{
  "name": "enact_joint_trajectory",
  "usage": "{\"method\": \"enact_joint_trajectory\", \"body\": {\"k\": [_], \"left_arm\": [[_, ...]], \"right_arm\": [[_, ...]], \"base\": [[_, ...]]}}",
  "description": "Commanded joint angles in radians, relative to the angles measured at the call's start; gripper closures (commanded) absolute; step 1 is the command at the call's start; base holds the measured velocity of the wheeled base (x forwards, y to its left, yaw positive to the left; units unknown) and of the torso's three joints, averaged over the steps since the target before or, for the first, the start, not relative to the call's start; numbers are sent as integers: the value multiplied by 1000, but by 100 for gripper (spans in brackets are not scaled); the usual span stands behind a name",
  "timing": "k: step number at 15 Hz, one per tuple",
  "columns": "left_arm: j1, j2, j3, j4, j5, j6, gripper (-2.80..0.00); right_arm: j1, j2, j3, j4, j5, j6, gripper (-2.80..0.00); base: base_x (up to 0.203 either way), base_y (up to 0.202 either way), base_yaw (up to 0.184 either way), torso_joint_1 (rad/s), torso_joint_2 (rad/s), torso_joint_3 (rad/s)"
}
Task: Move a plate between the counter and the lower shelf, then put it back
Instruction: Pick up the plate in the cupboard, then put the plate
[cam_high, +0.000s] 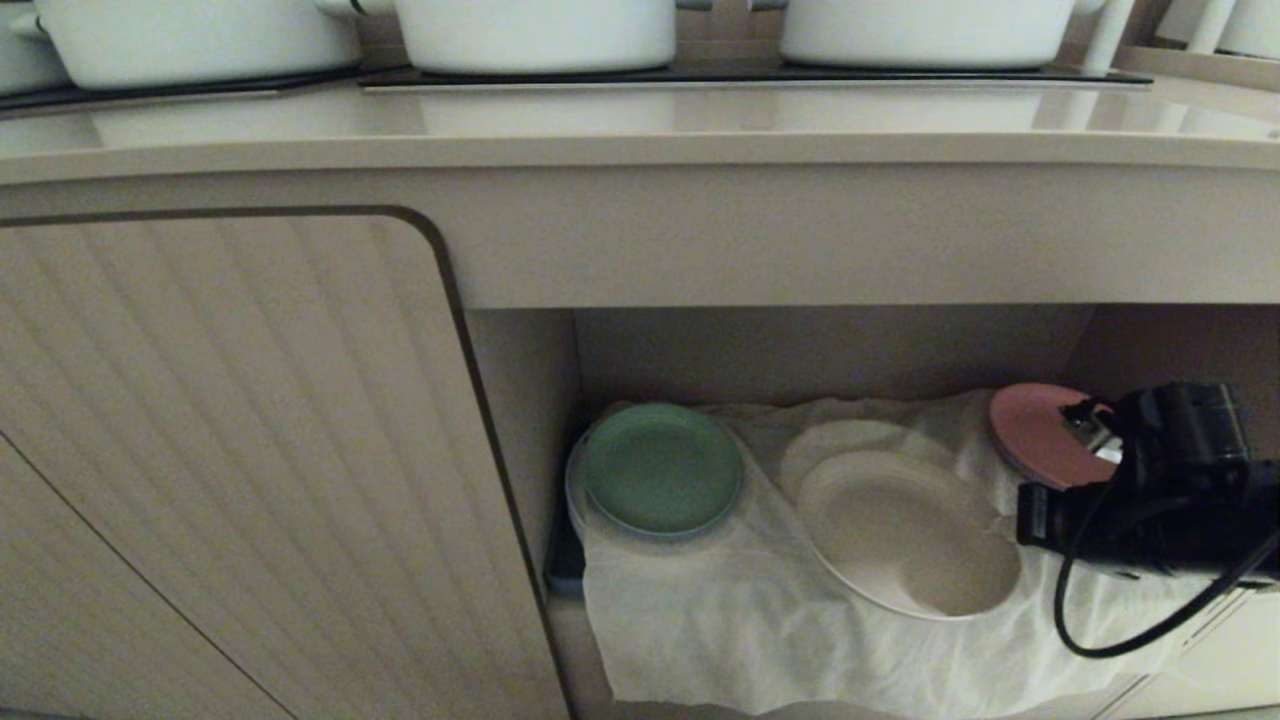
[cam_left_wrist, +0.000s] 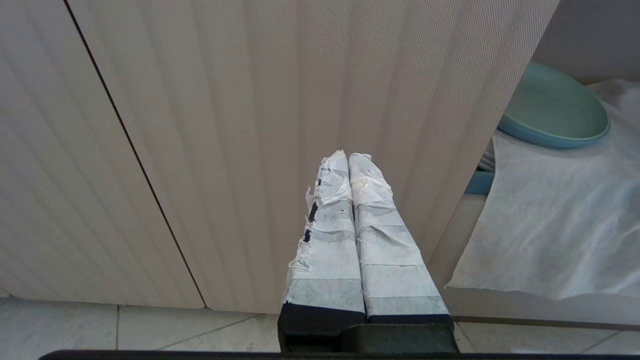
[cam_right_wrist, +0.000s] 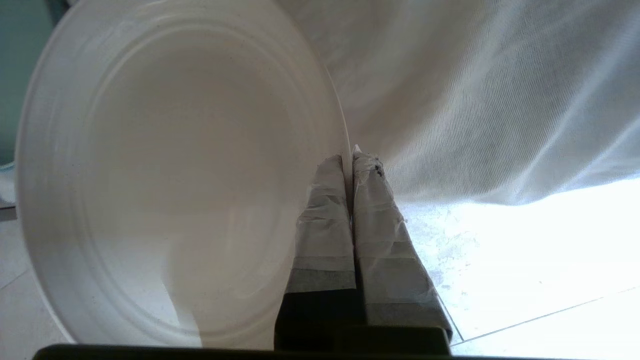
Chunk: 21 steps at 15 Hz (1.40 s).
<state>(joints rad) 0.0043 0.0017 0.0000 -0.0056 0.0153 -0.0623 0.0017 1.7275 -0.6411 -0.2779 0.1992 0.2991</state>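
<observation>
The cream plate (cam_high: 905, 535) hangs tilted over the white cloth (cam_high: 720, 620) at the open front of the lower shelf (cam_high: 820, 350). My right gripper (cam_high: 1015, 535) reaches in from the right and is shut on its right rim. In the right wrist view the taped fingers (cam_right_wrist: 320, 215) pinch the thin rim of the plate (cam_right_wrist: 175, 175), with my right gripper (cam_right_wrist: 350, 160) closed tight. The counter (cam_high: 640, 130) runs above the recess. My left gripper (cam_left_wrist: 348, 157) is shut and empty, parked in front of the ribbed door (cam_left_wrist: 250, 125).
A green plate (cam_high: 660, 470) rests on a cloth mound at the shelf's left, a pink plate (cam_high: 1035, 430) at the back right. White pots (cam_high: 535, 30) stand on the black hob. The ribbed cabinet door (cam_high: 230, 450) closes off the left. A black cable (cam_high: 1090, 620) loops below my right wrist.
</observation>
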Motion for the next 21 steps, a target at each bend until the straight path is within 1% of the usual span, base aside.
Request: {"method": "enact_joint_trajectory", "body": {"k": [1,12,21], "left_arm": [[0,0,0,-1,0,-1,0],[0,0,0,-1,0,-1,0],[0,0,0,-1,0,-1,0]], "right_arm": [[1,-63,25,4,2,2,0],[13,-326,209,19,3,3,0],[52,-540,327,118,2,-1,0]], "base": [[0,0,0,0,0,0],[0,0,0,0,0,0],[0,0,0,0,0,0]]}}
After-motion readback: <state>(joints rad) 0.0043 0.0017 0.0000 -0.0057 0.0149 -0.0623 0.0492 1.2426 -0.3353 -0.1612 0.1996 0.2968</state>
